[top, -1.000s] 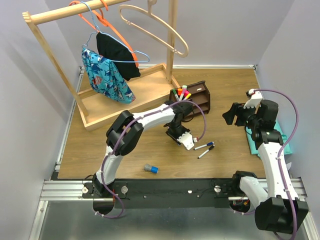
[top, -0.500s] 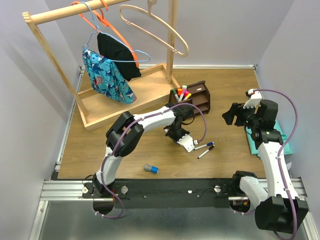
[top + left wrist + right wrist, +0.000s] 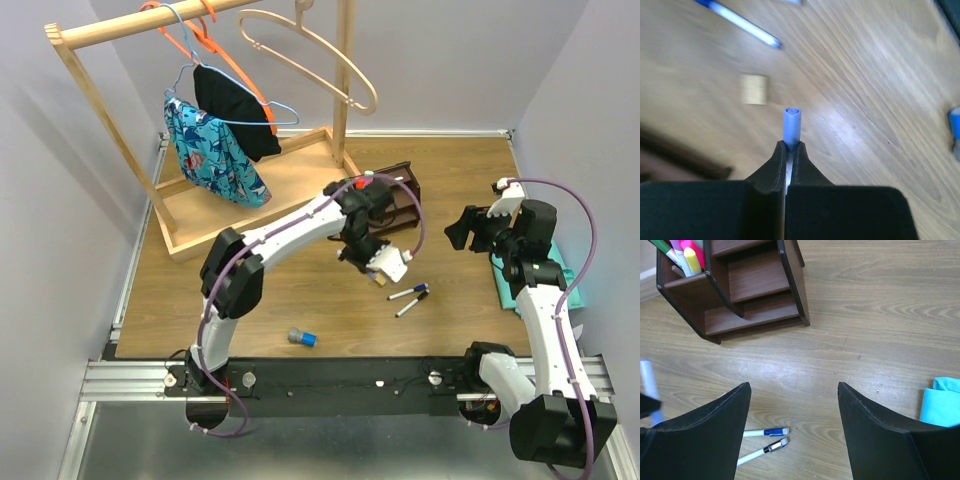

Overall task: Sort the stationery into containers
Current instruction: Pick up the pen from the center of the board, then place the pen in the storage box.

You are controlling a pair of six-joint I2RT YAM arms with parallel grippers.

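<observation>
Quick rundown: left pincer is clamped tight on a thin marker w/ a blue cap. The cap end pokes out past the fingertips and the rest is hidden btwn the jaws. From the top cam that pincer sits over the counter just in front of the dark brown organiser, the arm crossing part of it. The tiny tan cube is on the wood right by the held marker's tip, not touching it afaict. Two more thin markers lie loose, close together near the pincer: one blue cap, one black cap. Right wrist cam shows them too, blue above black. The short grey-blue cylinder is on its side near the front edge, well apart from everything else. Right pincer is wide open w/ nothing in it, off to the right of the organiser and looking down at it. The organiser's corner compartment already has a bunch of stationery standing in it: pink, yellow and green ends. The shelf slots next to that look bare. A teal cloth lies at the right edge of the counter. The pale wooden clothes rack stands back left w/ hangers and a patterned blue garment.
</observation>
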